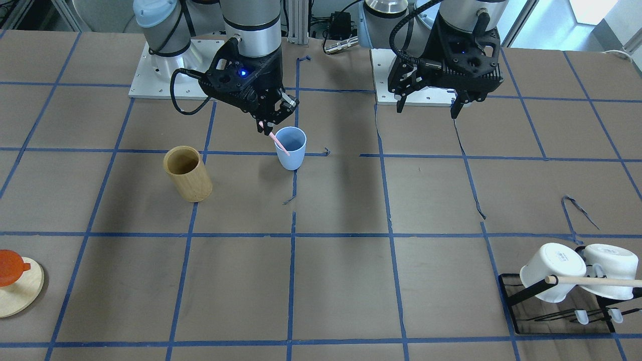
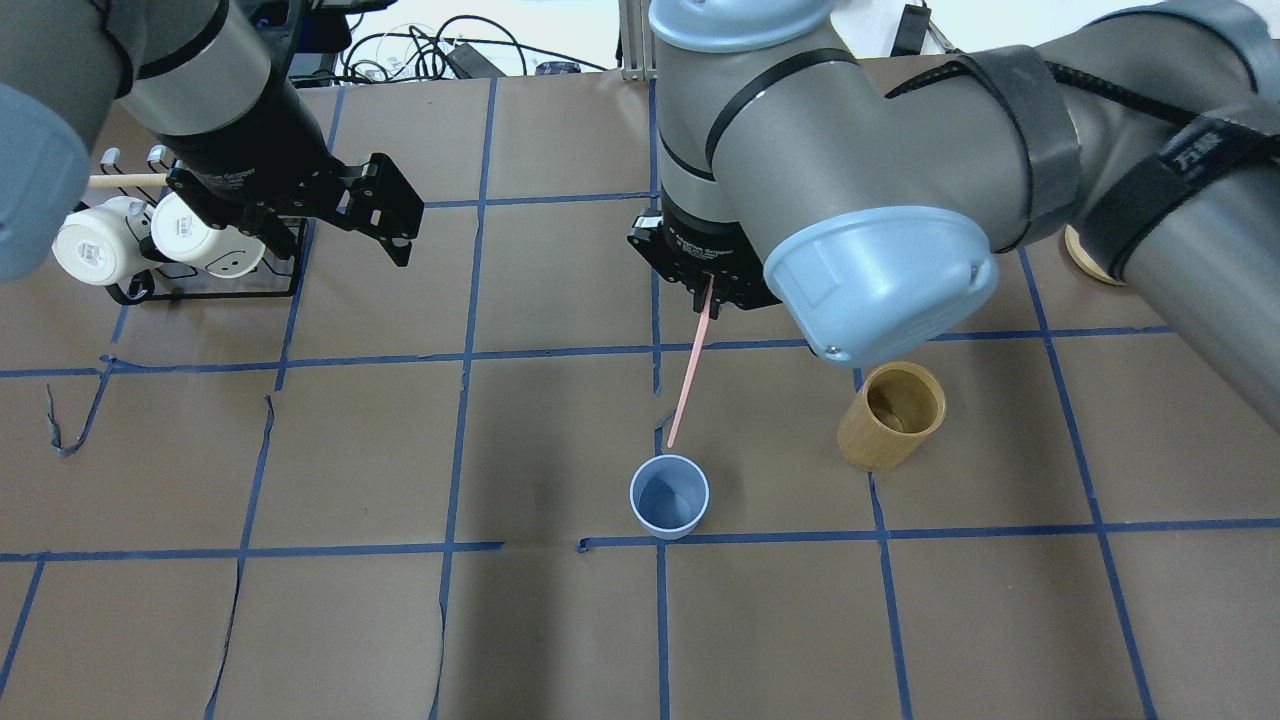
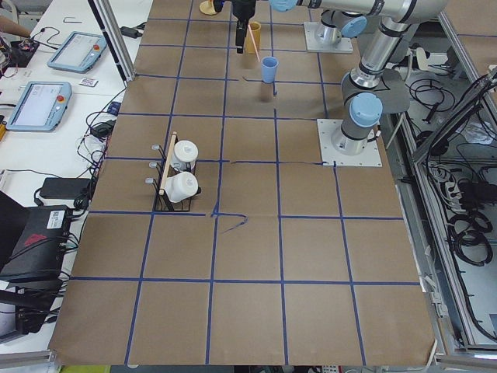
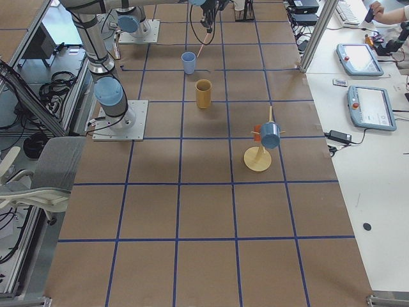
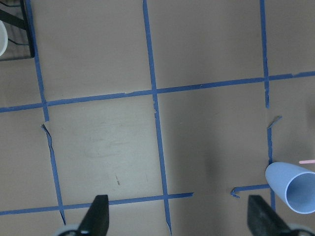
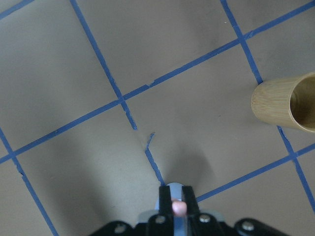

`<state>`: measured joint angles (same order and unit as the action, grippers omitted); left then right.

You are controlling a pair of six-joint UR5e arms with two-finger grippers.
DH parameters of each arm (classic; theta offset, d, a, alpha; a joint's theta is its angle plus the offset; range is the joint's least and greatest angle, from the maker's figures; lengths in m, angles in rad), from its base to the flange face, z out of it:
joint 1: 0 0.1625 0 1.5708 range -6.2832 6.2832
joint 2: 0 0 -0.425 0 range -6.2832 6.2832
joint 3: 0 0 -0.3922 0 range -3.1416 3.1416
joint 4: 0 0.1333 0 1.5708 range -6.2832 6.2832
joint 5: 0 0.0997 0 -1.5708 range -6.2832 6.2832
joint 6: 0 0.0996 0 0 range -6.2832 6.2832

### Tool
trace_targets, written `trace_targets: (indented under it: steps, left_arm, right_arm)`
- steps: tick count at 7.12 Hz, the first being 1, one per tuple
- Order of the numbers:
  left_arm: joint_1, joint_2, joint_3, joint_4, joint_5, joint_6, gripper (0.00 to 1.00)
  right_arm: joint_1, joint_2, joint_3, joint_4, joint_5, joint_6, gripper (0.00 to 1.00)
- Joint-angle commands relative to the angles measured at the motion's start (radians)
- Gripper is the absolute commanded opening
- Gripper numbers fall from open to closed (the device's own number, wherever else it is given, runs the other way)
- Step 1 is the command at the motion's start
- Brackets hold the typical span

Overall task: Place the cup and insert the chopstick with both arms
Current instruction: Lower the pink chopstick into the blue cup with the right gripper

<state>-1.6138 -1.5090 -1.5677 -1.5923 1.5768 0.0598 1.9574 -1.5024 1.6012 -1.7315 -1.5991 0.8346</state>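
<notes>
The light blue cup (image 1: pixel 291 149) stands upright near the table's middle; it also shows in the overhead view (image 2: pixel 669 497). My right gripper (image 1: pixel 269 125) is shut on a pale pink chopstick (image 2: pixel 688 380) that hangs slanting down from it. The chopstick's lower tip is at the cup's rim; I cannot tell whether it is inside. In the right wrist view the fingers pinch the pink chopstick (image 6: pixel 178 206). My left gripper (image 1: pixel 428 110) is open and empty, high above the table and well apart from the cup (image 5: pixel 293 191).
A tan bamboo cylinder holder (image 2: pixel 890 415) stands upright close beside the cup. A black rack with two white mugs and a wooden dowel (image 1: pixel 572 281) is at the table's left end. A wooden stand with an orange piece (image 1: pixel 15 281) is at the right end.
</notes>
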Motion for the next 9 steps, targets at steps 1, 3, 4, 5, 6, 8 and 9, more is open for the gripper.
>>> trace_targets:
  steps: [1, 3, 4, 5, 6, 8, 9]
  left_arm:
    - [0.0, 0.003, 0.0, 0.0, 0.0, 0.0, 1.0]
    - [0.0, 0.004, -0.002, -0.002, 0.002, 0.0, 1.0]
    - [0.0, 0.004, -0.002, -0.002, 0.002, 0.0, 1.0]
    - [0.0, 0.004, -0.002, -0.002, 0.002, 0.0, 1.0]
    - [0.0, 0.004, -0.002, -0.002, 0.002, 0.0, 1.0]
    - [0.0, 0.004, -0.002, -0.002, 0.002, 0.0, 1.0]
    - [0.0, 0.004, -0.002, -0.002, 0.002, 0.0, 1.0]
  right_arm:
    - [0.002, -0.013, -0.001, 0.039, -0.001, 0.0, 0.0]
    - [0.003, -0.015, 0.002, 0.05, 0.007, 0.0, 0.0]
    - [0.002, -0.013, -0.003, 0.047, 0.001, 0.0, 0.0]
    - [-0.005, -0.009, -0.042, 0.055, 0.004, -0.002, 0.0]
    - [-0.005, 0.004, -0.082, 0.131, -0.001, -0.003, 0.0]
    - [-0.003, 0.004, -0.069, 0.141, 0.01, -0.003, 0.0]
    - [-0.003, 0.004, -0.055, 0.139, 0.011, 0.0, 0.0]
